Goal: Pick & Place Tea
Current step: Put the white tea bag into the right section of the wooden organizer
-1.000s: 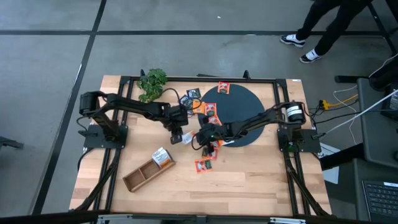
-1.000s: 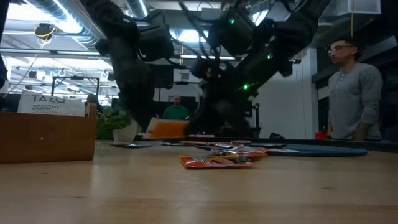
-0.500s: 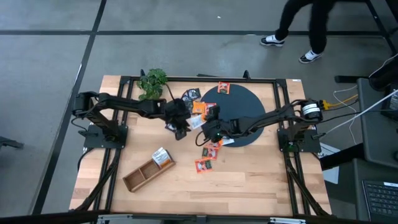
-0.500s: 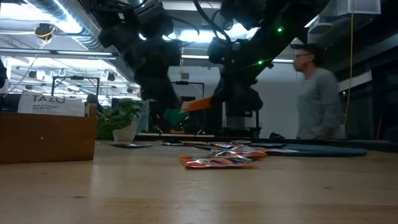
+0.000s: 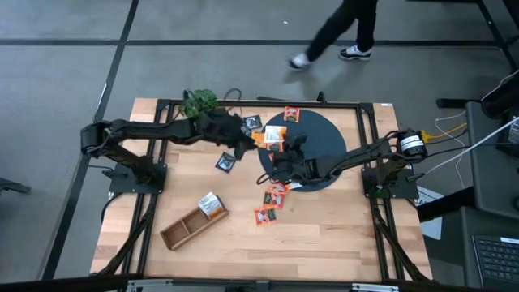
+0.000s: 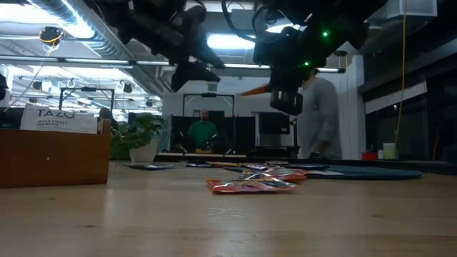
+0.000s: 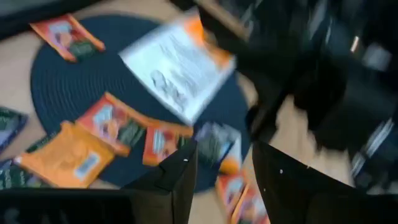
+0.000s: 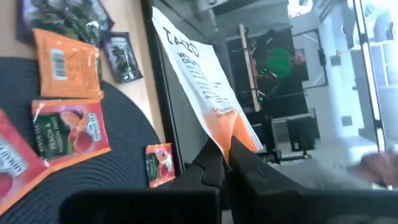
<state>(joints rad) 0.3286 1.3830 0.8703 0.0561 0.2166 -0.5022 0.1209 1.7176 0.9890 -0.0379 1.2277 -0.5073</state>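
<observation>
My right gripper (image 5: 281, 151) hangs over the near left rim of the dark disc (image 5: 324, 134), shut on a white-and-orange tea sachet (image 8: 199, 74). In the low view that sachet (image 6: 253, 91) shows edge-on, high above the table. My left gripper (image 7: 224, 165) is open with nothing between its fingers, and it is raised just left of the sachet (image 5: 276, 136). More tea sachets lie flat on the disc (image 5: 290, 114), beside its far left rim (image 5: 251, 122) and on the wood near it (image 5: 272, 199). A dark sachet (image 5: 225, 162) lies alone on the wood. My right gripper pinches the sachet's orange end (image 8: 235, 132) between its two fingers. The fingers come nearly level from the table's right side. The sachet is lifted clear of everything, and its white printed face stretches out beyond the fingertips.
A long wooden tray (image 5: 182, 229) lies slantwise at the near left, with a white tea sachet in its far end. A green plant (image 5: 199, 104) stands at the far left edge. People stand and walk in the room beyond the table (image 6: 318, 118).
Both grippers have risen and gone toward the table's far edge. My right gripper has turned from pointing down to nearly level and has carried the sachet from just above the wood to high over the disc's rim. My left gripper now stands apart from that sachet.
</observation>
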